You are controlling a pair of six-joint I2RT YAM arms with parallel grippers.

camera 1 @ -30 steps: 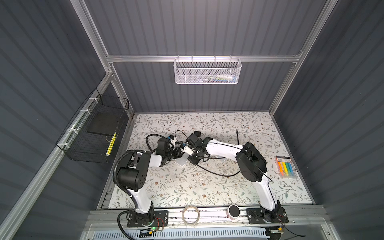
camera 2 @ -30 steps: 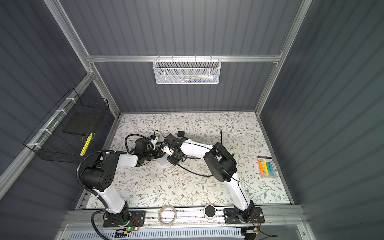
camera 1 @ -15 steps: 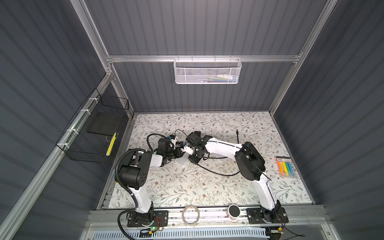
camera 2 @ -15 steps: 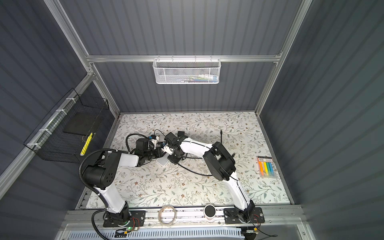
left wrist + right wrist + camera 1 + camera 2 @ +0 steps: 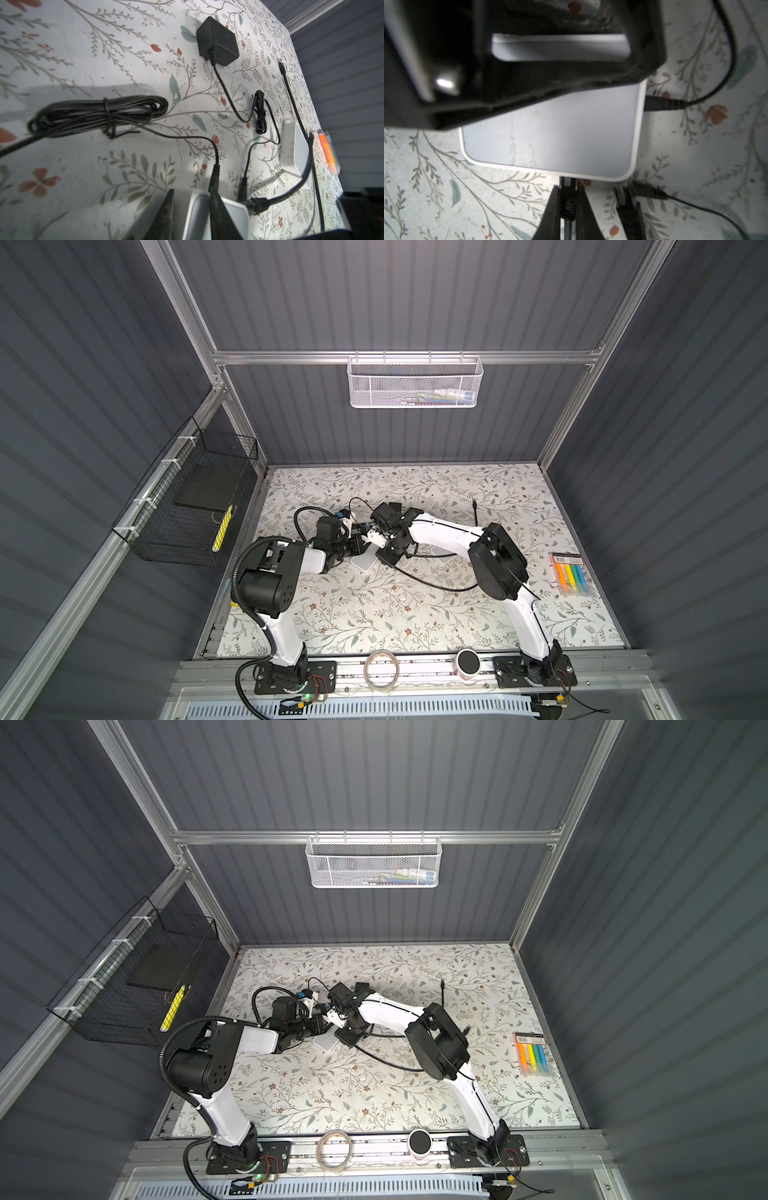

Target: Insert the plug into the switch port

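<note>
- The plug point(image 5: 568, 200) is small and black. It sits pinched between the two fingers of the right gripper point(image 5: 568, 187), which is closed tight on it.
- The tip of the plug is right at the edge of the switch point(image 5: 550, 135). The right wrist view does not show if the tip is inside a hole.
- The switch is a flat white box. It lies on the table point(image 5: 415, 614), nearer the left edge than the right edge. It is about halfway between the far edge and the near edge.
- The left gripper point(image 5: 192, 193) is closed on the switch, with one finger on each side of it.
- Another black plug point(image 5: 627, 199) sits just beside the held one, at the same edge of the switch.
- A round black plug point(image 5: 662, 105) meets the next side of the switch, and a thin wire runs away from it.
- A second white box point(image 5: 295, 153) lies on the table, farther toward the right edge.
- A black power block point(image 5: 217, 41) and a tied-up cable bundle point(image 5: 99, 114) lie on the table too, apart from each other.
- A pack of colour pens point(image 5: 572, 581) lies near the right edge of the table, well apart from the switch.
- A tape ring point(image 5: 381, 670) rests on the metal rail along the near edge.
</note>
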